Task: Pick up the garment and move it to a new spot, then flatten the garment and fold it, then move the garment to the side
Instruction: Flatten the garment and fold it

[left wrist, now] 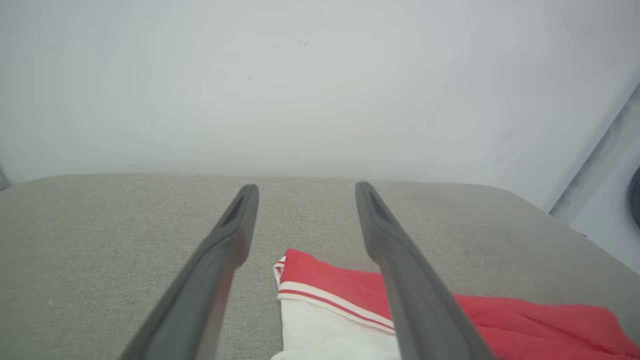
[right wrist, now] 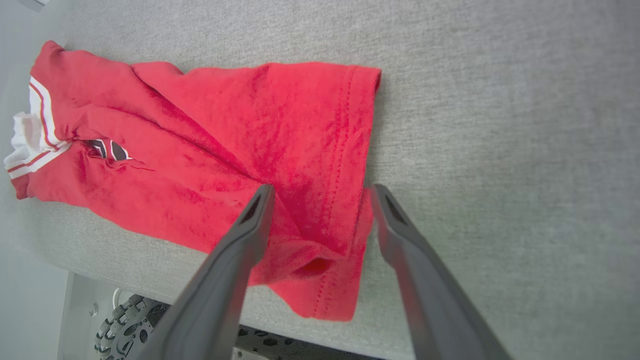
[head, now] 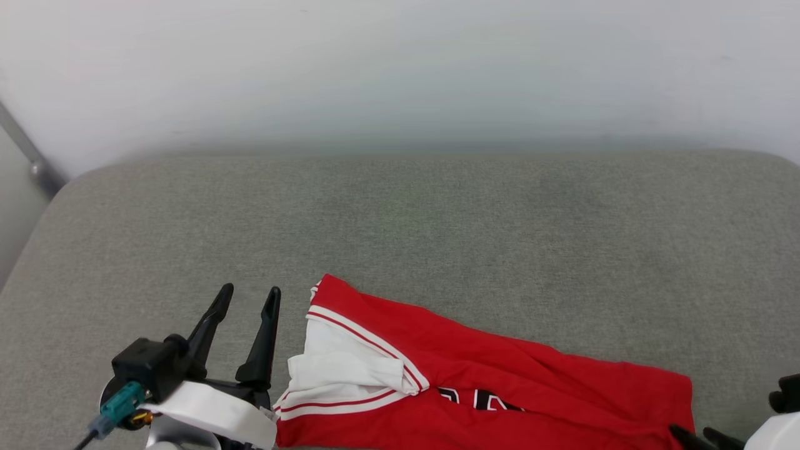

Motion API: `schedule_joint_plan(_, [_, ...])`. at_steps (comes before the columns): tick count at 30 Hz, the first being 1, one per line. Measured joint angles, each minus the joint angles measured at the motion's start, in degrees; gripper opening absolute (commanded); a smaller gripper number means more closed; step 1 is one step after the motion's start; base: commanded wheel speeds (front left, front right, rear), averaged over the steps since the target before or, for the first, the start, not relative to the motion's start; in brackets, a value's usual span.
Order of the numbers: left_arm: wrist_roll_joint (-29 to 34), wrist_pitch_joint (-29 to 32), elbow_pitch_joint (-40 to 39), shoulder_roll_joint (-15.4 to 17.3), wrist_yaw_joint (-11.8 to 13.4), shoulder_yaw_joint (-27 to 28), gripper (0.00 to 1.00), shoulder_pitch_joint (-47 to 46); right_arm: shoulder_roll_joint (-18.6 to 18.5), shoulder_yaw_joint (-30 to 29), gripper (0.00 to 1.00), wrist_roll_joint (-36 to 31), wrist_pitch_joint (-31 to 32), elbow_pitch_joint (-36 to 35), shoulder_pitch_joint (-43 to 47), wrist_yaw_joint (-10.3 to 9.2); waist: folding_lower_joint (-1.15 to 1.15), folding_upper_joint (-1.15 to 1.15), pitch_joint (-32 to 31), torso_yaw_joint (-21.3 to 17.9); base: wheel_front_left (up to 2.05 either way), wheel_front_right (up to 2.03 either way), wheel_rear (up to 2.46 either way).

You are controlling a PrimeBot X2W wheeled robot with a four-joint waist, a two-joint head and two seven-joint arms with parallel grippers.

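Observation:
The garment [head: 475, 375], a red jersey T-shirt with a white sleeve and red-white stripe trim, lies folded into a long band along the near edge of the grey cushioned surface [head: 400, 225]. Part of its black lettering peeks out at a fold. My left gripper [head: 248, 298] stands open just left of the sleeve end, holding nothing. In the left wrist view the garment [left wrist: 330, 310] lies between and below the open left gripper [left wrist: 306, 192]. My right gripper [right wrist: 320, 192] is open above the hem end of the garment [right wrist: 240, 140], clear of the cloth; its fingertips [head: 703, 436] show in the head view.
A pale wall [head: 400, 69] rises behind the surface. The surface's near edge [right wrist: 165, 280] runs close under the garment, with a wheeled base [right wrist: 125, 325] below it. A grey bar [head: 28, 156] leans at the far left. Bare cushion stretches beyond the garment.

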Motion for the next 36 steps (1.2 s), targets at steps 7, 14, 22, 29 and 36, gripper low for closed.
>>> schedule_joint_plan(7, [11.61, -0.01, -4.00, -7.83, -2.69, 9.36, 1.00, 6.46, 3.91, -2.19, 1.00, -1.69, 0.57, 4.25, -0.26, 0.00, 0.00, 0.00, -0.96, 1.06, 0.00, 0.00, 0.00])
schedule_joint_plan(14, [17.22, -0.01, -2.88, -14.45, -8.62, 14.48, 1.00, 10.03, 4.65, -3.01, 1.00, -2.49, 1.90, 9.22, -2.28, 0.00, 0.00, 0.00, -1.27, 2.17, 0.00, 0.00, 0.00])
schedule_joint_plan(22, [23.46, -0.01, 0.35, -18.12, -12.63, 17.24, 1.00, 11.09, 5.33, -1.92, 1.00, -1.01, 2.80, 13.62, -5.02, 0.00, 0.00, 0.00, -1.02, 2.78, 0.00, 0.00, 0.00])
schedule_joint_plan(29, [26.03, -0.01, 2.04, -20.58, -14.48, 18.44, 1.00, 11.09, 5.17, 0.44, 1.00, 0.35, 2.83, 16.13, -7.25, 0.00, 0.00, 0.00, -0.57, 3.22, 0.00, 0.00, 0.00])
schedule_joint_plan(36, [27.33, -0.01, 3.10, -21.99, -15.13, 18.56, 1.00, 11.03, 5.12, 4.14, 1.00, 2.35, 2.45, 17.38, -9.32, -0.01, 0.00, 0.00, -0.29, 3.41, 0.00, 0.00, 0.00])
